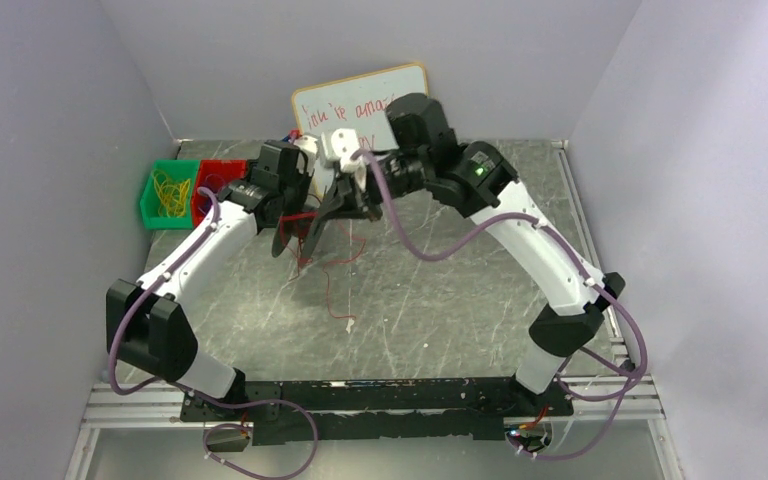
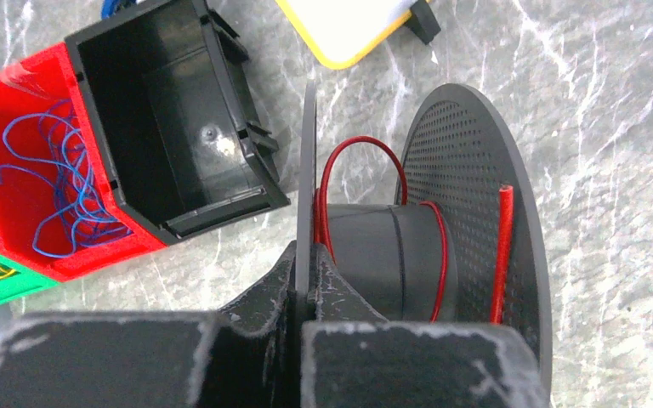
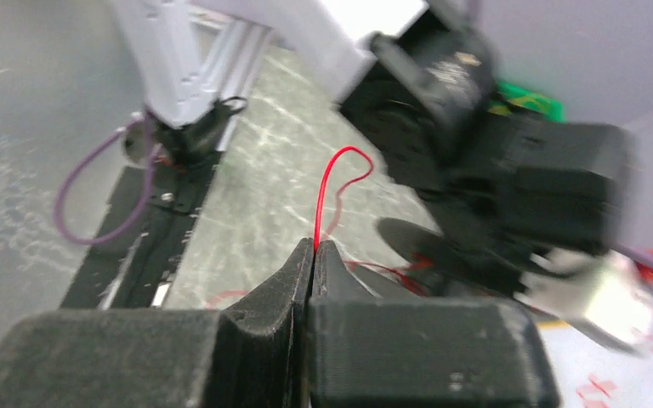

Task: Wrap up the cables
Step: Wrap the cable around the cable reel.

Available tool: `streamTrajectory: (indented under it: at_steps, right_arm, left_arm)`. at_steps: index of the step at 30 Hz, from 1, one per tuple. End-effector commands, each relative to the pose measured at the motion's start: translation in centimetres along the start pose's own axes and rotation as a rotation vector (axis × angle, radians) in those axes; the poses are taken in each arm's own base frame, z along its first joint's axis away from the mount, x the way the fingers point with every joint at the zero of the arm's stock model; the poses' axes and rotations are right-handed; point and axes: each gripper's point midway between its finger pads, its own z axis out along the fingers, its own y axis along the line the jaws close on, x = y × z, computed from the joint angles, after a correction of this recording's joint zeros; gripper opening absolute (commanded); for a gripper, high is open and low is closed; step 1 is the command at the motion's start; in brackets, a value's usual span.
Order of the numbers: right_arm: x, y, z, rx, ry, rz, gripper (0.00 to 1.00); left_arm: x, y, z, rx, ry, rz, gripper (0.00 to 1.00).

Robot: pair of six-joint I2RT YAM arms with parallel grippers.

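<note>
**A:** What surrounds the work?

**B:** At the far left of the grey marbled worktop (image 1: 440,300) stand three bins side by side: a green bin (image 1: 155,215) with yellow wire loops (image 1: 170,192), a red bin (image 2: 25,93) with blue wire (image 2: 59,187), and a black bin (image 2: 161,127). A whiteboard (image 1: 360,100) leans at the back wall. From above, both wrists crowd together and hide most of the black spool (image 2: 391,255).

**A:** And the end effectors?

**B:** The left end effector (image 2: 306,293) is clenched on the thin edge of the spool's near flange. The right end effector (image 3: 313,263) is pinched closed on the red cable (image 3: 321,200). That view is blurred.

**A:** How does the cable lie?

**B:** It is thread-thin, glossy red and much slimmer than the hub. From the right fingertips it rises nearly upright, then hooks over. On the spool, one turn crosses the hub, a loose arch stands above it, and a short end lies against the perforated far flange. Seen from the left wrist, the hub's axis runs left to right. The slack trails in curls over the worktop beneath the wrists, its long run pointing toward the arm bases.
</note>
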Motion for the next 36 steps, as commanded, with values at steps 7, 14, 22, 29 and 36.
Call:
streamTrajectory:
  at_steps: [7,14,22,29,36]
  right_arm:
    - [-4.9,-7.5,-10.3,0.437,-0.071,-0.103,0.0]
    - [-1.9,-11.4,-14.6,0.64,0.011,-0.113,0.0]
    - [8.0,-15.1,-19.5,0.81,0.137,-0.03,0.0]
    - [14.2,-14.8,-21.1,0.855,0.206,0.012,0.0]
    - [19.6,-12.0,-19.2,0.778,0.248,0.11,0.0]
  left_arm:
    - [-0.9,-2.0,-2.3,0.142,-0.101,0.071,0.02]
    - [-1.1,-3.7,-4.3,0.266,-0.118,0.104,0.03]
    - [-4.3,-8.0,-10.5,0.604,-0.198,0.093,0.03]
    - [-8.6,-7.1,-13.7,0.659,-0.29,-0.003,0.02]
    - [-14.2,-2.6,-15.8,0.516,-0.416,-0.174,0.02]
